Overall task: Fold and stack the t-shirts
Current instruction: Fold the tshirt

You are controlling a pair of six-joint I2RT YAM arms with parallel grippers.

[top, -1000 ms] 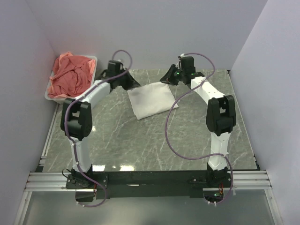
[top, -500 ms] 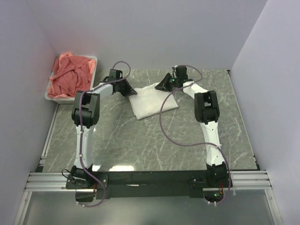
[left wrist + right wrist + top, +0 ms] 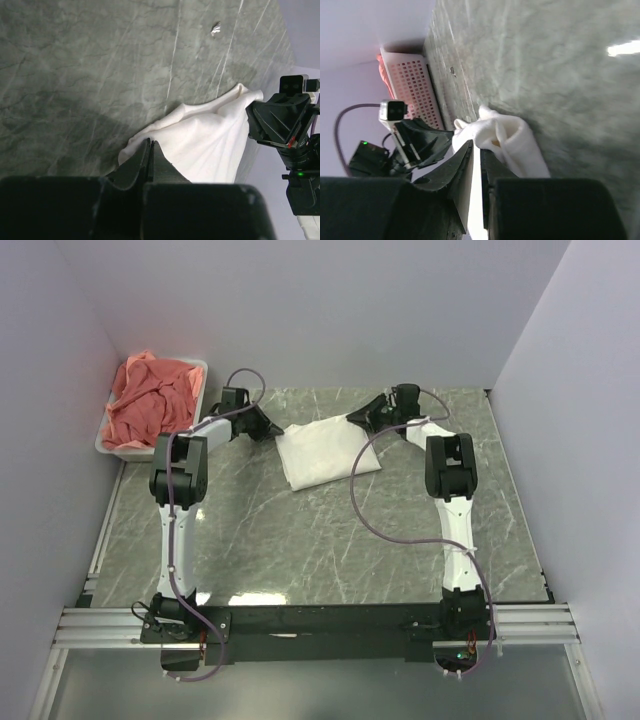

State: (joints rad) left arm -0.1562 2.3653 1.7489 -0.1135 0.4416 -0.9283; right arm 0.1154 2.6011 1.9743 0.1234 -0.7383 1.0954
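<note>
A white t-shirt (image 3: pixel 325 452) lies folded at the back middle of the table. Its red print is hidden. My left gripper (image 3: pixel 274 429) is shut on the shirt's far left corner, low over the table. In the left wrist view the closed jaws (image 3: pixel 150 143) pinch the shirt's edge (image 3: pixel 210 150). My right gripper (image 3: pixel 354 418) is shut on the far right corner. In the right wrist view white cloth (image 3: pixel 520 145) fills the narrow gap at its tips (image 3: pixel 476 146). Salmon-pink t-shirts (image 3: pixel 150 400) lie heaped in a tub at the back left.
The white perforated tub (image 3: pixel 108 440) stands at the back left against the wall and also shows in the right wrist view (image 3: pixel 412 80). White walls close the back and both sides. Purple cables loop off both arms over the table (image 3: pixel 300 540).
Both grippers came down onto the shirt's far edge, then moved apart. The far edge still looks about as wide as before.
</note>
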